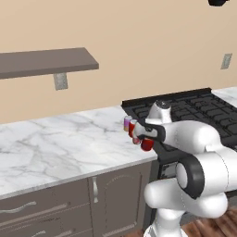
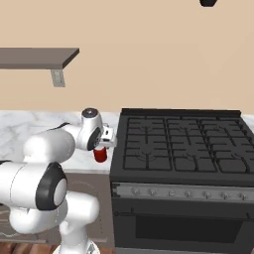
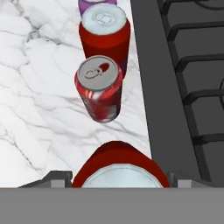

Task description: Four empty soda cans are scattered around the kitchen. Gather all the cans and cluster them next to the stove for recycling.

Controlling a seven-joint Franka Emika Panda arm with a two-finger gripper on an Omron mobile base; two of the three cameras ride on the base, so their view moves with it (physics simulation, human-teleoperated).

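A red soda can (image 3: 119, 164) sits between my gripper's (image 3: 118, 179) fingertips, which are shut on its sides; it hangs just above the marble counter (image 3: 39, 96) by the stove's (image 3: 183, 78) left edge. Beyond it stand two red soda cans (image 3: 99, 89) (image 3: 105, 35) and a purple one (image 3: 89, 5), in a row along the stove. In the left base view, the held can (image 1: 147, 145) hangs under the gripper (image 1: 146, 141) near the counter's front edge, with the purple can (image 1: 127, 122) behind. The right base view shows the held can (image 2: 100, 155) left of the stove (image 2: 178, 139).
A brown wall shelf (image 1: 46, 62) hangs over the counter (image 1: 60, 143) to the left. Dark cabinet doors and drawers (image 1: 106, 199) run below it. The stove's oven front (image 2: 188, 223) faces the base. A wall outlet (image 1: 226, 60) is at the right.
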